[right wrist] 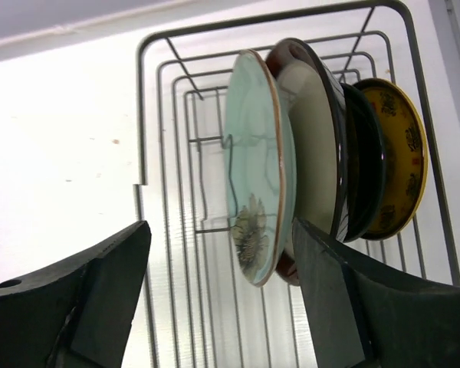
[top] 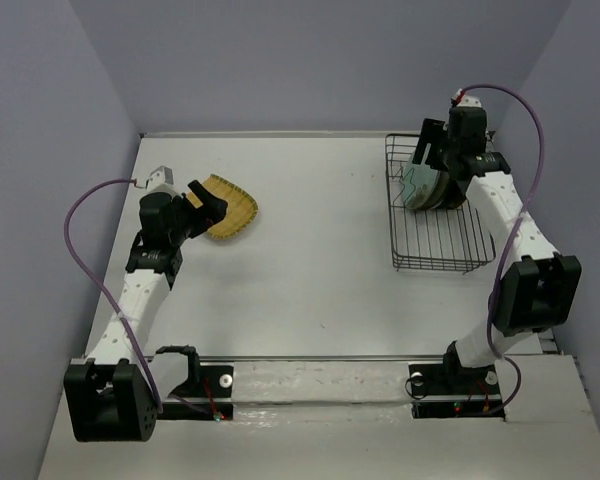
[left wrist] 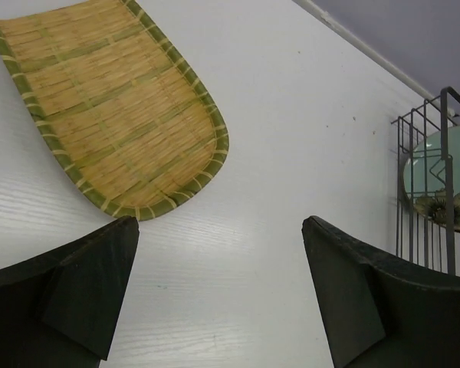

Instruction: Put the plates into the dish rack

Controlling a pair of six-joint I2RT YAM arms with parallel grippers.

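At the far right of the surface (top: 320,280), the rack (top: 442,230) is seen with four plates stood on edge at its far end, packed close together. From the right wrist they are ranged left to right: the green plate (right wrist: 257,165), the beige plate (right wrist: 314,146) with its dark rim, the black plate (right wrist: 364,172) and the patterned plate (right wrist: 402,153). The right jaws are spread wide just before this row. The lower edge of the green plate lies in the gap between them, and nothing is pinched. The rim of the beige plate is very near one finger (right wrist: 330,284); whether it is touched cannot be told from this angle.

On the left half of the surface, well apart from the rack, the woven plate (top: 232,207) is laid flat. The left jaws are spread to their widest and held over its near edge. In the left wrist view the plate's rounded end lies just beyond the left-hand finger (left wrist: 84,284), while bare surface is seen between the two fingers. No contact with the plate is seen.

The surface is white and faintly grained. It is closed in by plain lavender-grey walls (top: 310,60) at the back and on both sides.
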